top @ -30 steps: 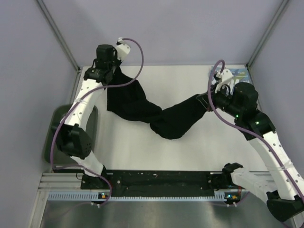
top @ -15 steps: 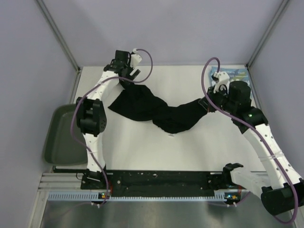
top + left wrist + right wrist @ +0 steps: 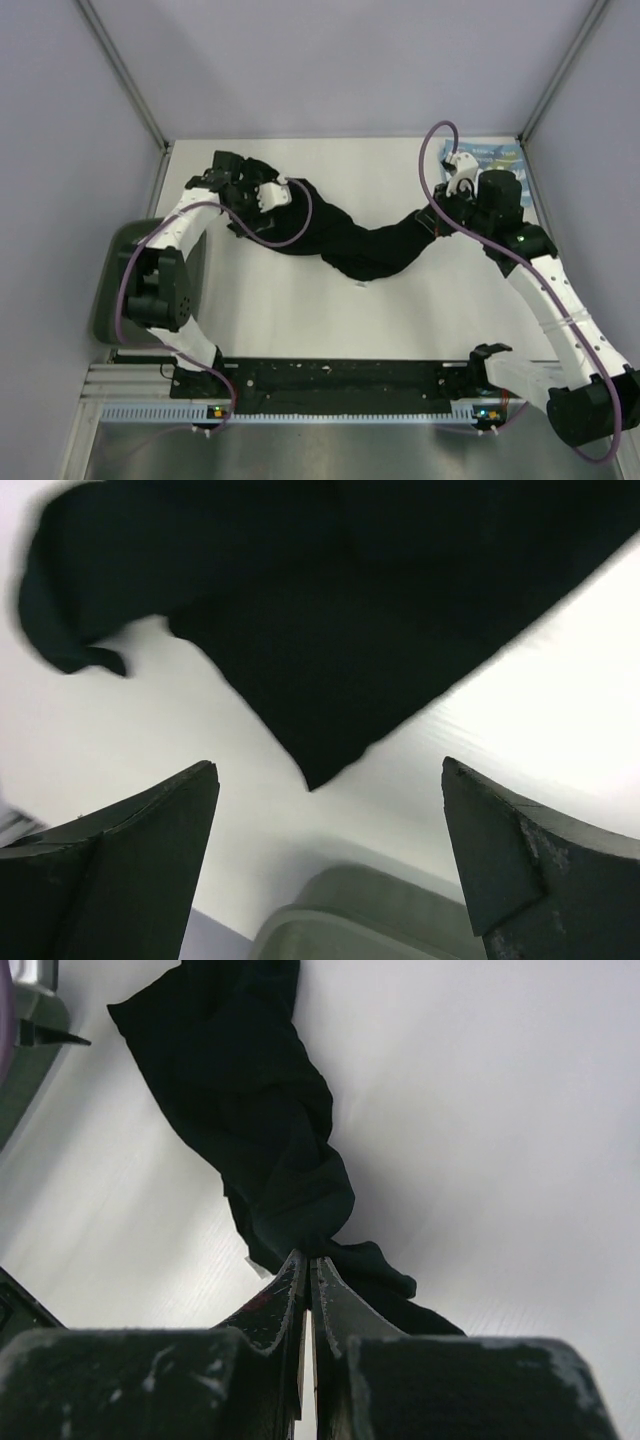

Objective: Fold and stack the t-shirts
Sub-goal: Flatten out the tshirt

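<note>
Black t-shirt point(image 3: 360, 245) lies as a twisted, bunched band across the back half of the bench point(image 3: 300, 320), and its left end now rests on the surface. The left gripper point(image 3: 328, 768) has just let go. Its jaws stand wide apart above that loose end and hold nothing. The right gripper point(image 3: 308, 1258) keeps its jaws clamped on the right end. The garment is no longer held between the two arms. It is not spread flat, so folding has probably not begun. The light blue printed sheet point(image 3: 497, 155) lies in the far right corner.
</note>
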Available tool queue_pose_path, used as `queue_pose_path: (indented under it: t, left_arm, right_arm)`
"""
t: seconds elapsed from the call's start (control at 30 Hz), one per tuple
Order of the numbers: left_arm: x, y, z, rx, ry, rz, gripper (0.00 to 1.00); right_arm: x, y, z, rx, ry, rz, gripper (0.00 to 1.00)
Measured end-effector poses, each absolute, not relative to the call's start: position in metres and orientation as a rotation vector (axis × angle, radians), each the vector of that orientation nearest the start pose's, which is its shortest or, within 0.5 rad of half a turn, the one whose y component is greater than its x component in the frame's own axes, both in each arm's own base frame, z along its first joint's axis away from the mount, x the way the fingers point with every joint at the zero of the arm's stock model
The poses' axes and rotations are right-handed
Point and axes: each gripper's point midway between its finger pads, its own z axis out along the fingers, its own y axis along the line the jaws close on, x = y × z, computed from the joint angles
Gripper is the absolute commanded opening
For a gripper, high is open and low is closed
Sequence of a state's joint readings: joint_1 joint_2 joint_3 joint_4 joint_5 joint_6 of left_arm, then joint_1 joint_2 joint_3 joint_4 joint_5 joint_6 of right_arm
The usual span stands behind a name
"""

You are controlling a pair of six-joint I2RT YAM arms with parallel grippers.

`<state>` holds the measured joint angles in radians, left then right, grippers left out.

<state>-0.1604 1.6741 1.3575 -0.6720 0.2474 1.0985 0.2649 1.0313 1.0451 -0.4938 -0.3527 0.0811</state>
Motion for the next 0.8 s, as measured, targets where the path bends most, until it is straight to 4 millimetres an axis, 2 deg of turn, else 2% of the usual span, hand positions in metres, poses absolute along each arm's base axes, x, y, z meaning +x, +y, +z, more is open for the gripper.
queue_pose_path:
  t: [0.03, 0.13, 0.37, 0.57, 0.8]
  left_arm:
    - [0.408, -0.068, 0.121, 1.611, 1.985, 0.046, 0.95]
    - [0.393, -0.054, 0.096, 1.733, 1.999, -0.002, 0.94]
    - [0.403, -0.041, 0.065, 1.951, 1.939, -0.007, 0.94]
    - [0.418, -0.033, 0.052, 2.094, 1.88, 0.026, 0.93]
    - [0.435, -0.005, 0.045, 2.271, 1.837, 0.233, 0.89]
  right_arm:
    - [0.292, 0.146, 0.256, -0.411, 2.029, 0.578, 0.0]
    - [0.292, 0.147, 0.254, -0.417, 2.033, 0.588, 0.0]
    - [0.293, 0.149, 0.255, -0.422, 2.022, 0.595, 0.0]
    - [0.291, 0.15, 0.249, -0.428, 2.031, 0.609, 0.0]
    - [0.292, 0.151, 0.25, -0.43, 2.022, 0.612, 0.0]
